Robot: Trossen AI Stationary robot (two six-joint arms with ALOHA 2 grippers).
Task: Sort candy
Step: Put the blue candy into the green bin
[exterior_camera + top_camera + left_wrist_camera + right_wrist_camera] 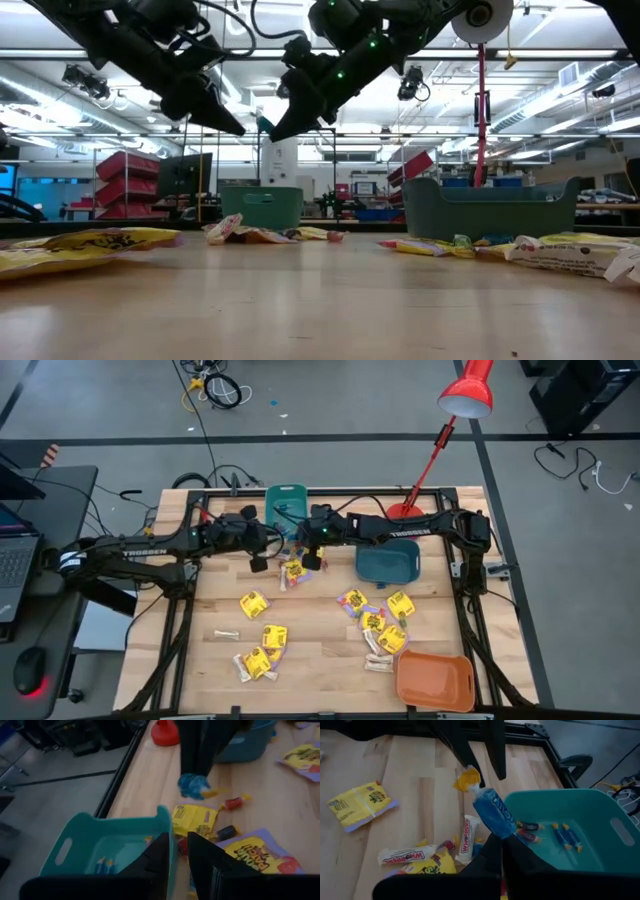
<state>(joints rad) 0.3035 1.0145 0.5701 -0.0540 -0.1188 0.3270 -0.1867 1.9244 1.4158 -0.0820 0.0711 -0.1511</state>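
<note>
A blue wrapped candy (494, 813) with an orange twisted end is pinched in the right tool (501, 840), whose fingers are pressed together on it. It hangs just beside the rim of the small teal bin (600, 802), probably for dropping among the blue and red pieces (563, 836) already inside. The left tool (178, 852) hovers near that same bin, its fingers slightly apart and holding nothing. Yellow packets (254, 603) and pale stick pieces (225, 634) lie scattered over the desk (320, 660), unsorted. A darker teal bin (388, 563) and an orange bin (434, 680) stand farther off, likely meant for other kinds.
</note>
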